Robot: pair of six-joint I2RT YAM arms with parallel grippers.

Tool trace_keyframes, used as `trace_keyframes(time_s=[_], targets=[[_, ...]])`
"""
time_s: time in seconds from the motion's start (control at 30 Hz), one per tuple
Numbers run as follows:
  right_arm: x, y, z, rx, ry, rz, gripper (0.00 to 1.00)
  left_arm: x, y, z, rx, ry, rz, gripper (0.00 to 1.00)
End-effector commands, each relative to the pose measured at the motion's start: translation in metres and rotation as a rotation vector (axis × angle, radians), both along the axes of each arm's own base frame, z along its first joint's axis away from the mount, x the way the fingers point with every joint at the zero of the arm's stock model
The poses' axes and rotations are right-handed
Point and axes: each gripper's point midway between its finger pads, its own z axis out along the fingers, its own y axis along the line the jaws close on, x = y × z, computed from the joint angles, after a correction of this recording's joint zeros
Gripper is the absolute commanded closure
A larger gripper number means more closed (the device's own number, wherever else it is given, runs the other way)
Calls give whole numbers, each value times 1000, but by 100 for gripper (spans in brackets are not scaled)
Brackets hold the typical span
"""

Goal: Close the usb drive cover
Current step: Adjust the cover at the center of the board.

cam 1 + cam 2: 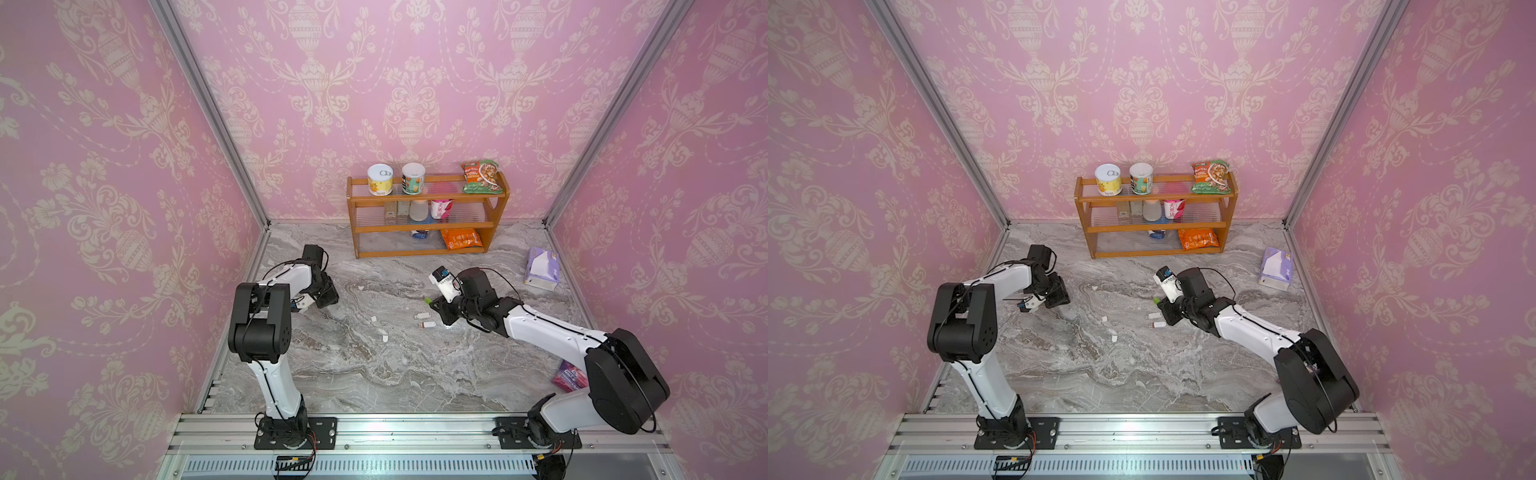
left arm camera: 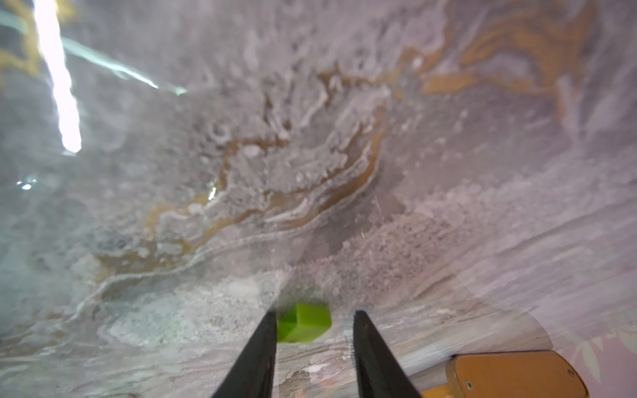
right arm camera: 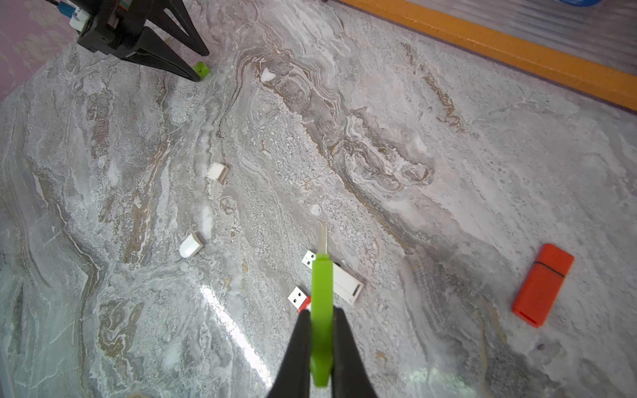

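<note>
Marble table (image 3: 448, 172): right gripper (image 3: 322, 312) clamps green drive (image 3: 321, 275)

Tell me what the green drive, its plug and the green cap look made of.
The green drive: likely moulded plastic, satin, uniform colour. Its plug: seems bare metal, thin, grey, slightly reflective. The green cap: apparently the same plastic; blurred, but matching green, smooth faces.

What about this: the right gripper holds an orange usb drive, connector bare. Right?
Not quite. The right gripper holds the green usb drive, connector bare, as the right wrist view shows; the orange usb drive lies on the table.
</note>
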Motion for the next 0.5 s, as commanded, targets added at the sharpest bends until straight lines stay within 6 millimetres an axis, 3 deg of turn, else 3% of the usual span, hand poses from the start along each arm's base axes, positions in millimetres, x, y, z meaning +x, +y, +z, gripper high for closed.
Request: trace_keyframes(time_s=[0.0, 0.13, 0.47], targets=[[-2, -2, -1, 14, 14, -10, 100, -11, 3, -21, -8, 109, 48, 61], [-1, 0, -1, 19, 22, -8, 100, -12, -5, -27, -35, 131, -9, 61], [0, 3, -6, 31, 35, -4, 100, -30, -3, -18, -25, 186, -89, 62]])
